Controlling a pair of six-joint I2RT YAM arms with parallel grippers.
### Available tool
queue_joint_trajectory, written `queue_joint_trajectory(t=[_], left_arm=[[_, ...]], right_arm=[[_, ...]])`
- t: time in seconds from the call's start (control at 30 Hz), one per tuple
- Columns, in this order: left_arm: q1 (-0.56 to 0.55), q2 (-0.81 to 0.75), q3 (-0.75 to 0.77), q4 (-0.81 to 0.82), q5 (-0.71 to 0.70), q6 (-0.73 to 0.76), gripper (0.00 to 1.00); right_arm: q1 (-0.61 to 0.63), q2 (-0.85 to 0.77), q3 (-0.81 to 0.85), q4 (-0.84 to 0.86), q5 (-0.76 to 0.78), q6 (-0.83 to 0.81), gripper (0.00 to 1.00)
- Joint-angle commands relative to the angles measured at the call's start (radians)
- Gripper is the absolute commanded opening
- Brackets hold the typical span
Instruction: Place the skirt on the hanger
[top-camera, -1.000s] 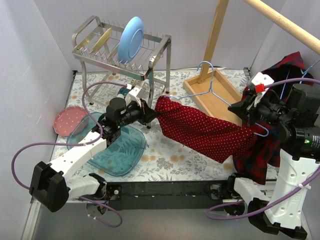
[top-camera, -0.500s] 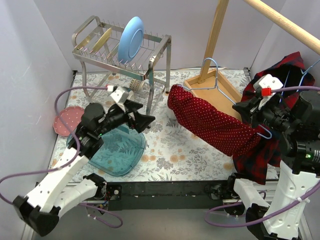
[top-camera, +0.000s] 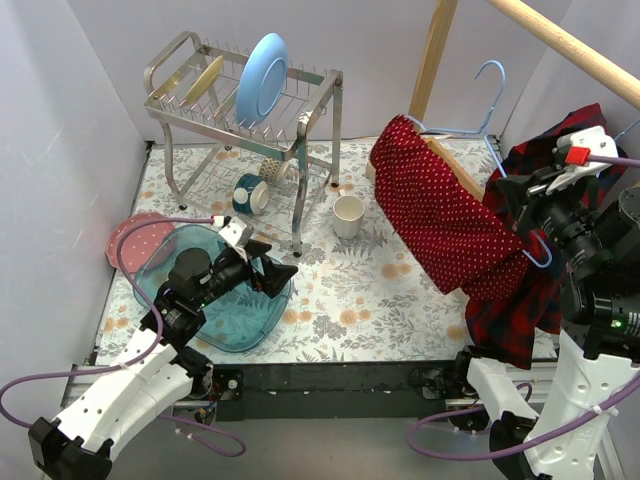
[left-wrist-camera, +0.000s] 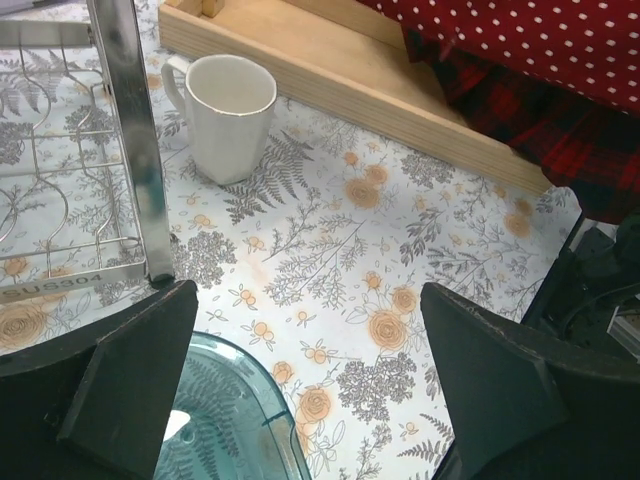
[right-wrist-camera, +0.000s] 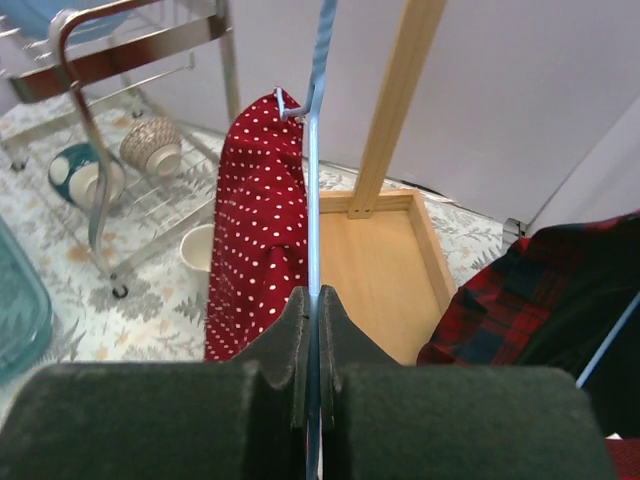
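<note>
Gaping left gripper (top-camera: 272, 272): jaws spread wide and holding nothing, high above the rim of the teal glass dish (top-camera: 235, 325) near the table's (top-camera: 360, 305) front.
Right gripper (right-wrist-camera: 312, 305): pinched tight on the blue wire hanger (right-wrist-camera: 312, 200) — lifted clear of the table at the right.
Skirt (top-camera: 440, 210): strung along the hanger, sloping from its raised far end down to the plaid shirt (top-camera: 520, 305), touching it there.
White cup (top-camera: 348, 215): upright on the table, between dish rack (top-camera: 250, 115) and wooden tray (left-wrist-camera: 330, 80).
Wooden tray: under the skirt, toward the back.
</note>
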Motion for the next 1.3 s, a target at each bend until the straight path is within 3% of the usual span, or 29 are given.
queue_joint_trajectory(t=[0.0,0.2,0.37,0.63,1.27], left_arm=[[0.006,-0.036,-0.015,0.060,-0.018,-0.007,0.95],[0.006,-0.072,-0.037,0.058,-0.028,-0.011,0.96],[0.005,-0.084,-0.040,0.058,-0.028,-0.010,0.96],[0.006,-0.084,-0.040,0.060,-0.022,-0.010,0.96],[0.006,-0.078,-0.040,0.060,-0.004,-0.010,0.97]], right_arm=[[-0.006,0.013,-0.013,0.259,0.170,0.132,0.01],[-0.006,0.103,0.050,0.344,0.369,0.263,0.01],[-0.006,0.182,0.096,0.368,0.449,0.327,0.01],[-0.006,0.231,0.068,0.450,0.645,0.402,0.01],[-0.003,0.118,-0.186,0.503,0.508,0.433,0.01]])
